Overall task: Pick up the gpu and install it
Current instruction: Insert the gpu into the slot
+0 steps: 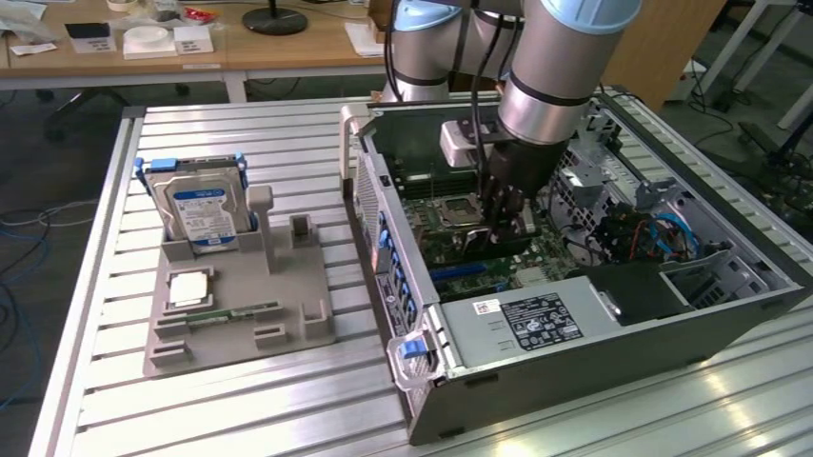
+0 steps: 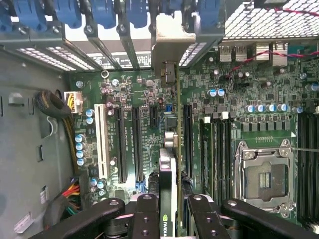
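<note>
The gpu (image 2: 168, 164) hangs edge-on inside the open computer case (image 1: 597, 367), just above the green motherboard (image 2: 149, 99). Its silver bracket (image 2: 172, 42) sits up against the rear slot openings with the blue latches. My gripper (image 2: 169, 209) is shut on the card, one black finger (image 2: 145, 211) on each side of it. In the exterior view the gripper (image 1: 502, 228) reaches down into the case and the dark card (image 1: 477, 244) shows below the fingers, over the board near the blue slot (image 1: 464, 271). Whether the card's edge is seated in a slot I cannot tell.
Long black expansion slots (image 2: 122, 144) and a white slot (image 2: 102, 139) lie beside the card, with the CPU socket (image 2: 261, 174) on the other side. The power supply (image 1: 534, 319) fills the case's near end. On the table a grey holder (image 1: 235, 314) carries a hard drive (image 1: 204, 214) and a memory stick (image 1: 235, 312).
</note>
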You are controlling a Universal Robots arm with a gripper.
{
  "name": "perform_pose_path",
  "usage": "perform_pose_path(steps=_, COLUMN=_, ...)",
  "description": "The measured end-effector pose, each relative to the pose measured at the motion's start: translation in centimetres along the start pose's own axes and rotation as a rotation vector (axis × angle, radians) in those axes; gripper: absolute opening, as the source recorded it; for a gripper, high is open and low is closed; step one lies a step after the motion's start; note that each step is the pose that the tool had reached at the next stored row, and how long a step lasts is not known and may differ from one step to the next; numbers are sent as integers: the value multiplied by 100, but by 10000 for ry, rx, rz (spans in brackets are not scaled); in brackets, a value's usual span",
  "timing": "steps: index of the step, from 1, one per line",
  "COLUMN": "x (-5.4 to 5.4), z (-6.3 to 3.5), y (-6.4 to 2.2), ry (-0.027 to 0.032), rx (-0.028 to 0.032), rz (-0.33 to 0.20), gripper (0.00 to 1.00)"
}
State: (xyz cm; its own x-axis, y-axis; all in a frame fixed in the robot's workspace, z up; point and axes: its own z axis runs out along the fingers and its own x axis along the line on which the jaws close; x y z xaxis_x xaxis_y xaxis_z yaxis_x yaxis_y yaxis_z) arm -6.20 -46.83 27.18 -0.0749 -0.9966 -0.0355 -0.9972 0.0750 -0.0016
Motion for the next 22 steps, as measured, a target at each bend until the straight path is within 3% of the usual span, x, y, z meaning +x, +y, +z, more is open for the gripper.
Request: perform_pose_path(steps=22, x=9, z=118, y=71, ry=3, rx=1, rz=2, gripper=27)
